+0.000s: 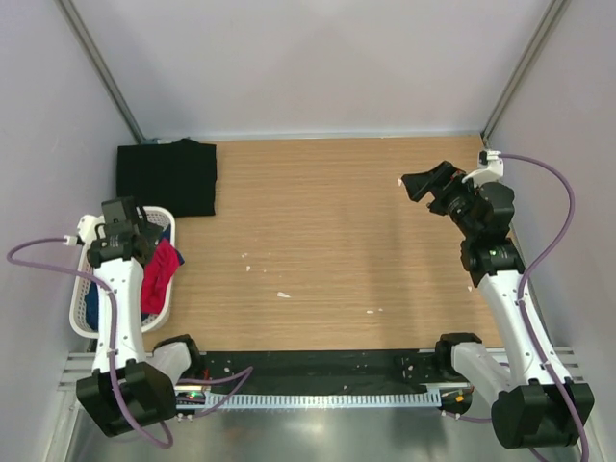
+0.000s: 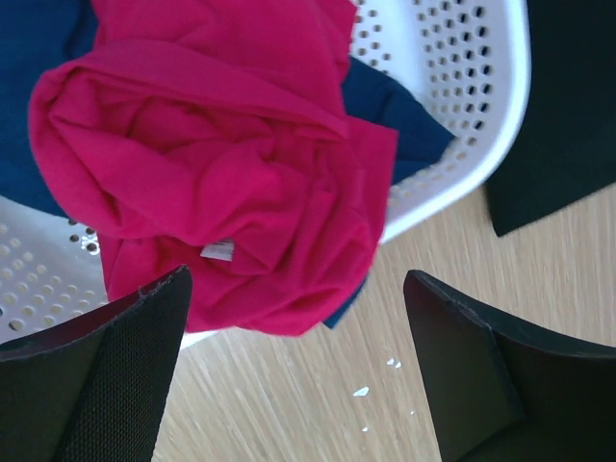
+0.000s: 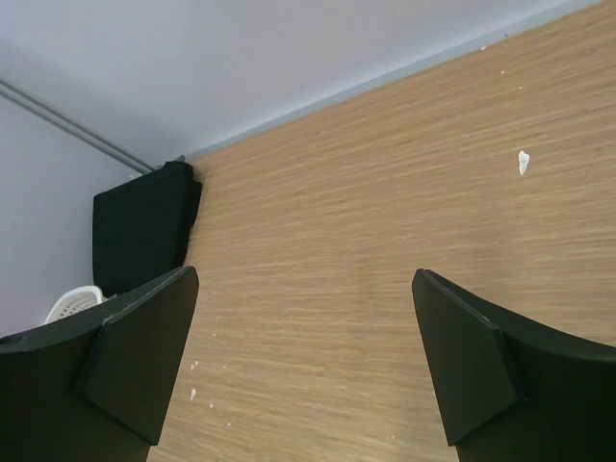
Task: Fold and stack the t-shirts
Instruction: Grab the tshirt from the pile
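Observation:
A crumpled bright red t-shirt [image 1: 161, 274] hangs over the rim of the white mesh basket [image 1: 82, 306] at the left; in the left wrist view the red shirt [image 2: 221, 154] shows a small white label and lies on a dark blue t-shirt [image 2: 395, 115]. A folded black t-shirt [image 1: 166, 177] lies flat at the table's far left corner, also in the right wrist view [image 3: 140, 226]. My left gripper [image 1: 135, 236] is open and empty just above the basket [image 2: 462, 87]. My right gripper [image 1: 428, 188] is open and empty over the far right of the table.
The wooden table [image 1: 346, 241] carries small white specks near its middle. Grey walls close in the left, back and right. A black strip and cable track run along the near edge by the arm bases.

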Tool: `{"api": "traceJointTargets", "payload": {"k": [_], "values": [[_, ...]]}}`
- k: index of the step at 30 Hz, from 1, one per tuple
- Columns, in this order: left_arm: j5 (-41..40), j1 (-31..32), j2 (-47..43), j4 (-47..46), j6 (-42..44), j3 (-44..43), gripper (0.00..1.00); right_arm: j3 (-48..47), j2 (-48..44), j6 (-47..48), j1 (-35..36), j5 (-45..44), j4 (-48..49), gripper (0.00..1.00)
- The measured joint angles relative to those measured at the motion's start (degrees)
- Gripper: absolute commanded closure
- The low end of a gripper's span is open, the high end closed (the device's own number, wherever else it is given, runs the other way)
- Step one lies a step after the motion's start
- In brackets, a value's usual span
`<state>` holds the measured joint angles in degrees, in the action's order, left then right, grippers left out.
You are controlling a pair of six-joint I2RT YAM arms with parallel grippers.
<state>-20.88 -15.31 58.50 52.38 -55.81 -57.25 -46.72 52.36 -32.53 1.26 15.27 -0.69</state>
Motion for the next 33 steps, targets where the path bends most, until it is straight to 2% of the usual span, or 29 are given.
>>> {"api": "traceJointTargets", "payload": {"k": [3, 10, 17, 21, 23, 24, 26, 27, 30, 33], "values": [[2.3, -4.7, 0.3, -2.3, -1.6, 3.4, 0.13, 0.5, 0.0, 0.2, 0.7, -0.5, -1.1, 0.0], [3.3, -8.9, 4.7, -6.8, -5.4, 7.4, 0.12, 0.5, 1.0, 0.9, 3.4, -1.5, -1.4, 0.0], [2.4, -16.4, 6.3, -7.6, -7.6, 11.5, 0.12, 0.2, 2.3, 2.1, 7.0, -3.3, -1.6, 0.0], [3.2, -19.5, 8.3, -11.3, -7.3, 13.0, 0.2, -0.3, 3.6, 2.3, 7.8, -3.6, -1.5, 0.0], [3.6, -20.2, 9.6, -13.2, -7.2, 14.1, 0.28, -0.5, 4.8, 2.3, 7.8, -3.4, -1.6, 0.0], [3.8, -20.5, 10.4, -14.1, -7.0, 14.7, 0.4, -0.6, 5.5, 2.3, 7.8, -3.3, -1.6, 0.0], [4.2, -20.7, 11.5, -15.1, -7.2, 15.1, 0.57, -0.9, 6.8, 2.2, 7.8, -3.1, -1.7, 0.0], [4.3, -20.8, 11.8, -15.6, -7.1, 15.3, 0.77, -1.2, 7.4, 2.2, 7.8, -3.0, -2.0, 0.0], [5.0, -21.0, 11.7, -16.3, -6.7, 15.3, 1.0, -2.3, 8.4, 2.3, 7.8, -2.7, -3.5, 0.0], [6.4, -21.1, 10.5, -15.7, -5.4, 14.1, 1.0, -3.1, 8.2, 2.3, 7.8, -2.5, -4.0, 0.0]]}}
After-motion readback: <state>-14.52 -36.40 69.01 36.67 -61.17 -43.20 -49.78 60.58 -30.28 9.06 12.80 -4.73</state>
